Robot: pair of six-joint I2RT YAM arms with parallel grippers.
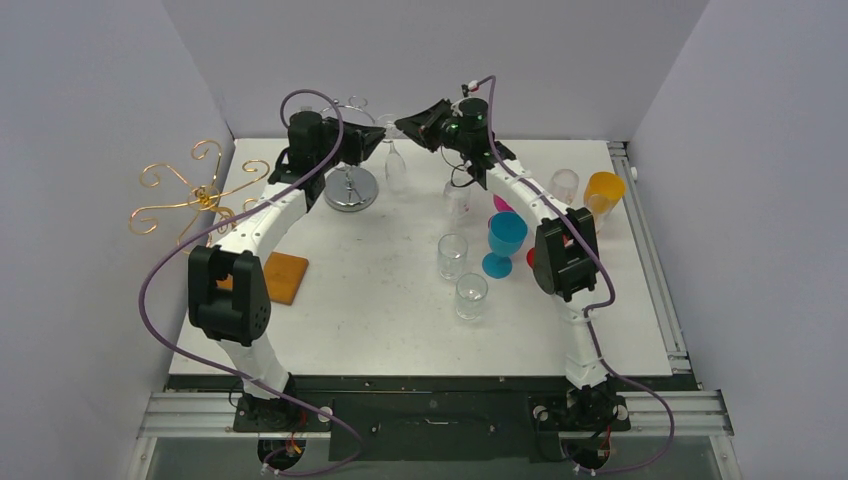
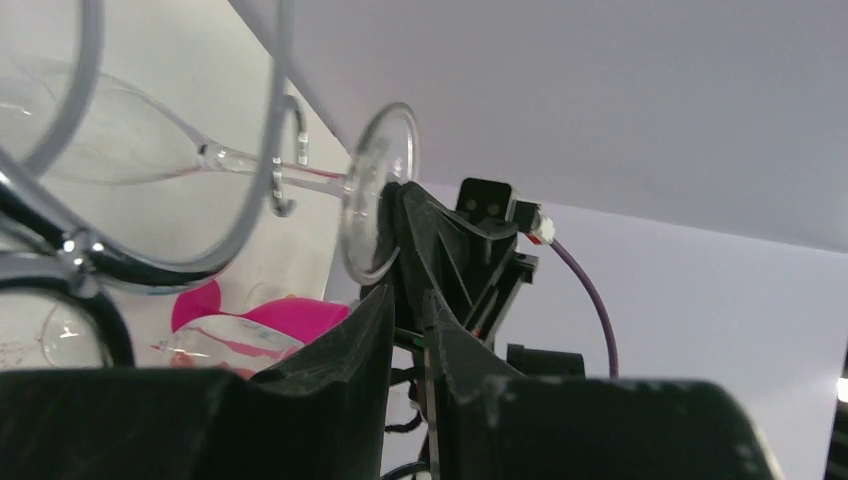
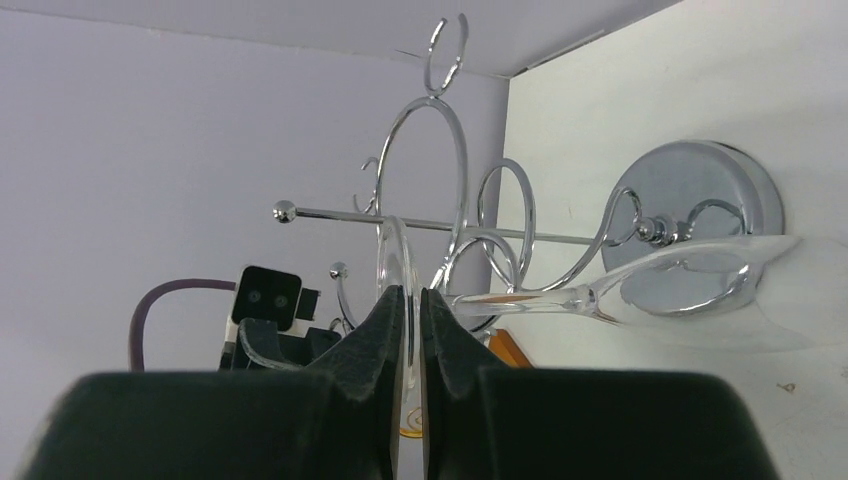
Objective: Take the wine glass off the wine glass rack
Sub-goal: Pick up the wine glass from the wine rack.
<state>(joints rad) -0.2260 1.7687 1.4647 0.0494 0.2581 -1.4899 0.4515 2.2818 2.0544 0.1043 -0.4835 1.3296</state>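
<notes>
Glass and rack, seen only in part

The wine glass (image 2: pixel 235 158) loses its bowl to the picture's edge in both wrist views, and the right pincer (image 3: pixel 412 295) hides the lower part of its foot. From above, the left arm (image 1: pixel 305 135) covers much of the rack (image 1: pixel 350 188). A red thing (image 1: pixel 530 258) behind the right arm (image 1: pixel 562 250) is too hidden to name.
</notes>
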